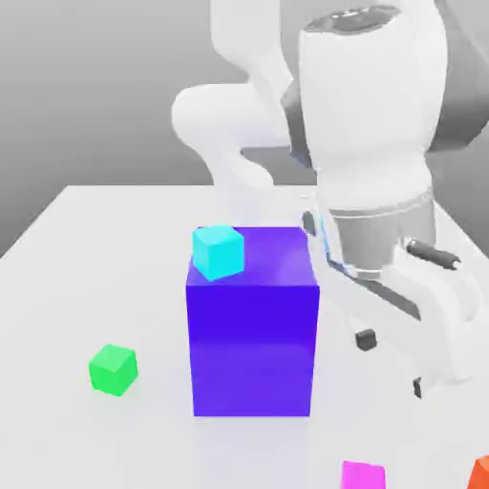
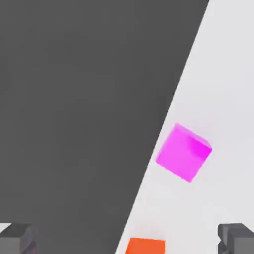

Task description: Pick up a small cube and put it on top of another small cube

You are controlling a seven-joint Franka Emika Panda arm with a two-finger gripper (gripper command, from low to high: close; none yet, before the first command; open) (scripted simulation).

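Nearest the exterior camera, the robot arm [image 1: 382, 191] stands over the exterior view's right side of the white desk [image 1: 95, 248]. The big blue-purple block [image 1: 252, 334] stands mid-desk, with a cyan cube [image 1: 218, 251] on its top. The pincer [image 2: 127, 238] is released, fingers [image 2: 237, 238] wide apart, holding nothing. A green cube [image 1: 114, 369] sits apart, at the exterior view's left. The small pink cube [image 2: 183, 152] lies at the desk's near edge, an orange cube [image 2: 145, 246] near it.

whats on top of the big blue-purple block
A small cyan cube sits on the big blue-purple block, at the corner of its top face toward the exterior view's left. The rest of the top looks bare, though the arm covers its edge on the exterior view's right.
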